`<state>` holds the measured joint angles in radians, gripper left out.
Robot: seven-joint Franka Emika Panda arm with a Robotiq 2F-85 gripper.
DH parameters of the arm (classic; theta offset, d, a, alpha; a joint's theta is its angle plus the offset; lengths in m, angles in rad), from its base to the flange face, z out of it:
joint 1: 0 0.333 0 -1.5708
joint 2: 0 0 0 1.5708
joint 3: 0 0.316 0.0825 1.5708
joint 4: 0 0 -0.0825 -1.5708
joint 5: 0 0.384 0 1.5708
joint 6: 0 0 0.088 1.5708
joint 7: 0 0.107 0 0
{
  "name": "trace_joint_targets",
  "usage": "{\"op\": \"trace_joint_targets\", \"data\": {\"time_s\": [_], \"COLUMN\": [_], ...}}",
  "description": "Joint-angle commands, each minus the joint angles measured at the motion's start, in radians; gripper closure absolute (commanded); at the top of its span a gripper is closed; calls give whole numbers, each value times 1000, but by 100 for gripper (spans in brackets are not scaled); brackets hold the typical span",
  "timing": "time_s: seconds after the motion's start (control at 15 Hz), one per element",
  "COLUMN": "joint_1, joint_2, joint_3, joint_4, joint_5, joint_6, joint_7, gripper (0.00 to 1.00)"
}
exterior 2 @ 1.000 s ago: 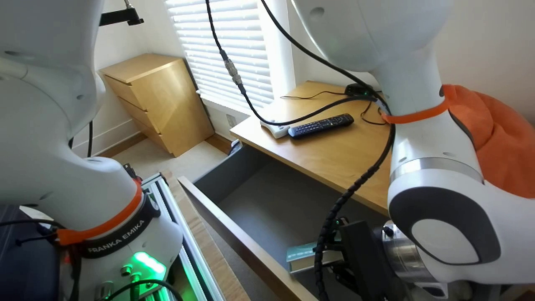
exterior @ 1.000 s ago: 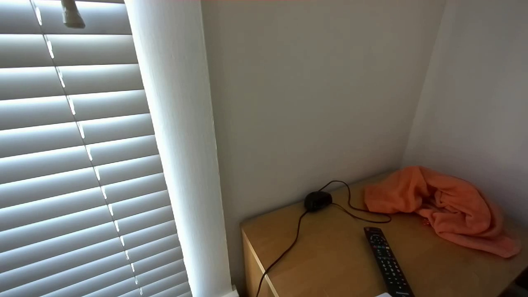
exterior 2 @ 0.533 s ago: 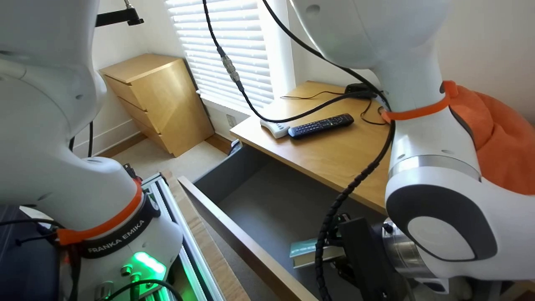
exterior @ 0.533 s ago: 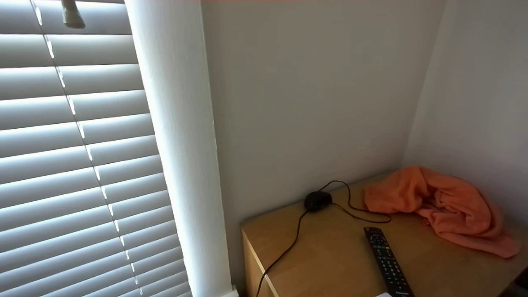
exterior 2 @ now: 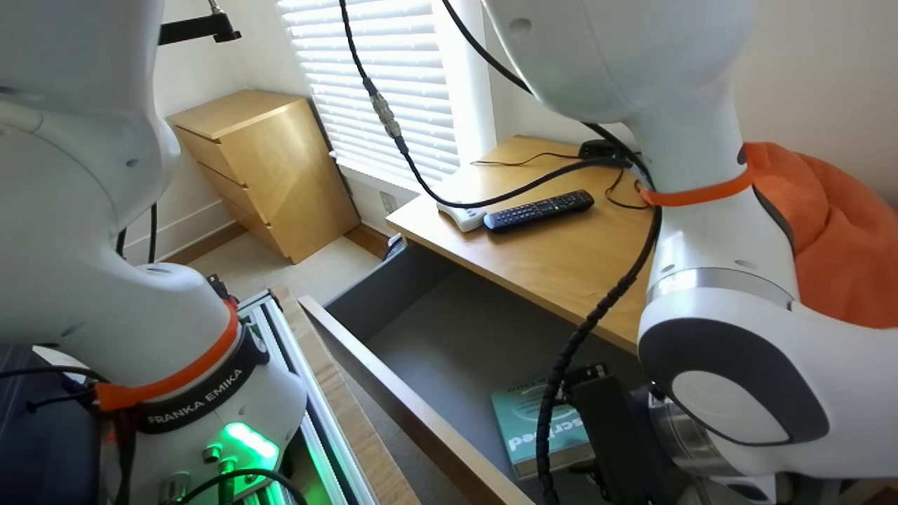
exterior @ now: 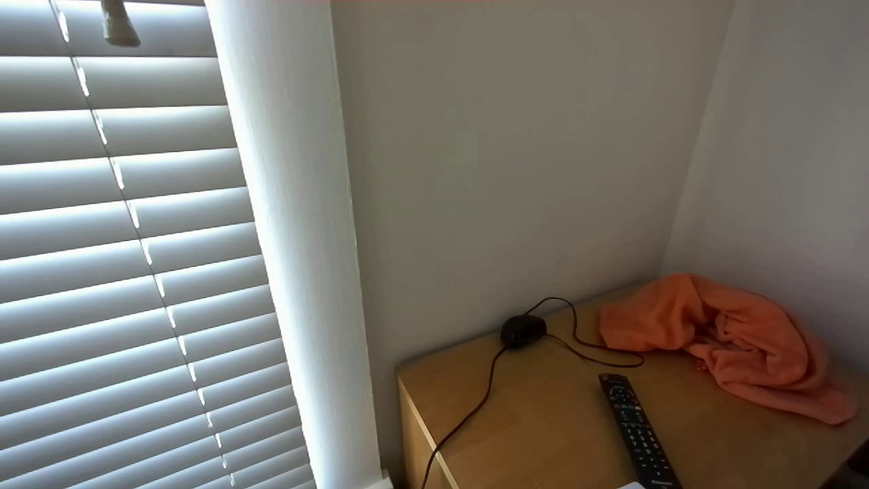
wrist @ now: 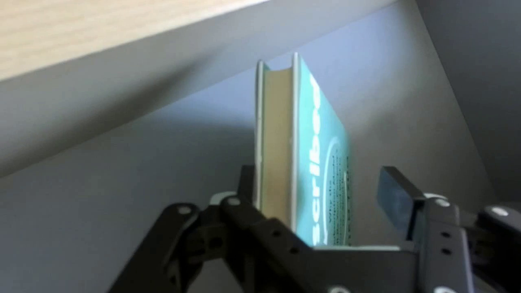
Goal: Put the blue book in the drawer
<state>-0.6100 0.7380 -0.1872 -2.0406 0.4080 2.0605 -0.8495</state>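
The blue book [exterior 2: 540, 417] is inside the open drawer [exterior 2: 435, 337], near its front panel, with its titled cover upward in an exterior view. My gripper [exterior 2: 577, 431] reaches down around the near end of the book, partly behind a black cable. In the wrist view the gripper [wrist: 319, 183] stands open, with the book [wrist: 321, 162] between its fingers. The right finger [wrist: 397, 199] is well apart from the cover. Beside the back cover is the left finger; whether it touches cannot be told. The drawer's bare floor [wrist: 101, 183] surrounds the book.
The drawer's front panel [exterior 2: 414, 407] rises close to the gripper, and the dresser top [exterior 2: 561, 259] overhangs behind. On it lie a black remote [exterior: 638, 431], a small white device [exterior 2: 464, 216], a black corded box [exterior: 523, 331] and an orange cloth [exterior: 719, 339].
My gripper has opened, its hold on the book let go. The book has tipped flatter, so its broad cover and title now show in an exterior view. The arm has shifted only slightly.
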Motion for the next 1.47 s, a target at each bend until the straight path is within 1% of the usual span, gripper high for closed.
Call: {"op": "trace_joint_targets", "data": {"time_s": [0.0, 0.33, 0.47, 0.6, 0.73, 0.8, 1.2, 1.4], "joint_1": [-35, -48, -32, 1, 22, 31, 104, 137], "joint_2": [-6, -17, -53, -118, -186, -222, -417, -501], "joint_3": [32, 47, 40, 27, 28, 28, 21, 12], "joint_4": [-23, -32, -67, -140, -215, -251, -442, -505], "joint_5": [21, 35, 21, 13, -3, -10, -37, -47], "joint_6": [34, 35, 62, 177, 282, 319, 470, 497], "joint_7": [-3, -7, -3, 19, 13, 15, 23, 37], "gripper": [0, 0, 0, 0, 0, 0, 0, 0]}}
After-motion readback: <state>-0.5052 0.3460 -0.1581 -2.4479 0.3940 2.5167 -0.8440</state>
